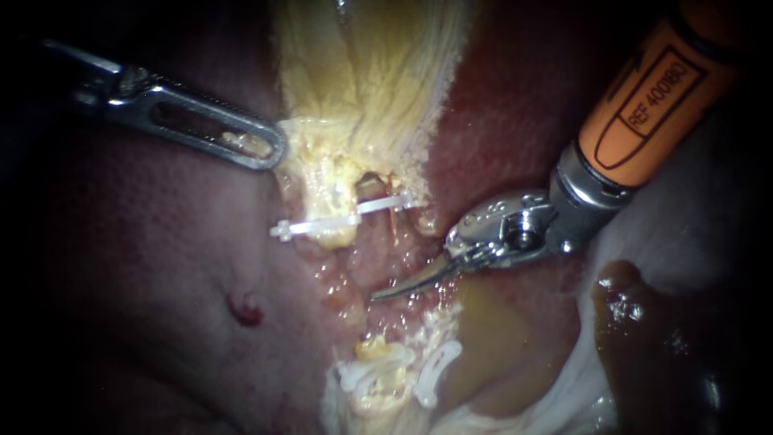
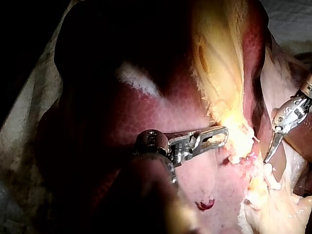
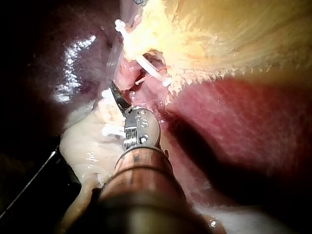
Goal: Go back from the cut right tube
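Your cut tube (image 1: 373, 188) sits near the centre of the endoscope view. Its upper end is a small brownish stump, and a white clip (image 1: 338, 220) lies across it and across the yellow tissue at its 9 o'clock. The lower stump (image 1: 374, 351) is well apart at 6 o'clock, beside two more white clips (image 1: 439, 370), with raw pink tissue between the two ends.

Your right instrument (image 1: 390, 291) lies in that gap, off to the 4 o'clock of the upper stump. Its curved blades are closed together with nothing between them, and they touch neither stump. The tip points toward 8 o'clock. The right wrist view shows the same blades (image 3: 117, 95) ahead of the wrist joint, short of the clip (image 3: 151, 68).

At 10 o'clock from the stump, your left instrument (image 1: 270, 149) has its jaws clamped on the yellow edge of the gallbladder (image 1: 370, 80). The left wrist view shows that same hold (image 2: 219, 134).

The liver (image 1: 161, 266) fills the 9 o'clock side, with a small red spot (image 1: 245, 310) on it. Yellow-brown fluid (image 1: 483, 338) pools at 5 o'clock.
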Controlling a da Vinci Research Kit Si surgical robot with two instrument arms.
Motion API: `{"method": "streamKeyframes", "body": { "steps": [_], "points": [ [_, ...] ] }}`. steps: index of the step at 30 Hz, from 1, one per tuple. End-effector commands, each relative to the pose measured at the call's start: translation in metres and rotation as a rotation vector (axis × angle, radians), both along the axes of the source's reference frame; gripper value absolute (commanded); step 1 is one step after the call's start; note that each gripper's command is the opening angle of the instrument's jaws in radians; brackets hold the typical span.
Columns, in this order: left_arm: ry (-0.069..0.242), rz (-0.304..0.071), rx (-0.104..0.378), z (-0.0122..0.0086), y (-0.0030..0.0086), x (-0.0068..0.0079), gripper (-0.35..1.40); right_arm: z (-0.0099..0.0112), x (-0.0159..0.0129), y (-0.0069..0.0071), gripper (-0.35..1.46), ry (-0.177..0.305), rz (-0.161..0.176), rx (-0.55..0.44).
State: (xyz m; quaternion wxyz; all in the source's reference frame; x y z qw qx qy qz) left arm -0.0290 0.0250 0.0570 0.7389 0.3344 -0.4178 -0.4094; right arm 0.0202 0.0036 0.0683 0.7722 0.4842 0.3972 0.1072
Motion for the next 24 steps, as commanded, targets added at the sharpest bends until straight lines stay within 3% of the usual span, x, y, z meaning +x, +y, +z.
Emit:
{"method": "streamKeyframes", "body": {
  "steps": [1, 4, 5, 11, 13, 15, 19, 24],
  "points": [
    [0.0, 0.0, 0.001, 0.0, 0.0, 0.0, -0.35, 0.0, 0.0, -0.0001, -0.35, 0.0, 0.001, -0.001],
    [0.0, 0.0, 0.001, 0.0001, 0.0, 0.0, -0.35, -0.0002, 0.0, -0.0004, -0.35, 0.002, 0.009, -0.012],
    [0.0, 0.0, 0.001, 0.0001, 0.0, 0.0, -0.35, -0.0004, 0.0, -0.0004, -0.21, 0.003, 0.013, -0.011],
    [0.0, 0.0, 0.001, 0.0003, 0.0, 0.0001, -0.35, -0.0009, 0.0004, -0.0007, 1.04, 0.012, 0.073, -0.021],
    [0.0, 0.0, 0.0, 0.0003, 0.0, 0.0001, -0.35, -0.0009, 0.0005, -0.0008, 1.25, 0.002, 0.101, -0.035],
    [0.0, 0.001, 0.0, 0.0003, 0.0, 0.0001, -0.35, -0.0009, 0.0006, -0.0008, 1.35, -0.002, 0.119, -0.047],
    [0.0, 0.001, 0.0, 0.0003, 0.0001, 0.0001, -0.35, -0.0009, 0.0006, -0.0007, 1.38, -0.006, 0.145, -0.042],
    [0.0, 0.001, 0.0, 0.0004, 0.0001, 0.0002, -0.35, -0.0008, 0.0006, -0.0007, 1.41, -0.009, 0.15, -0.044]
  ]
}}
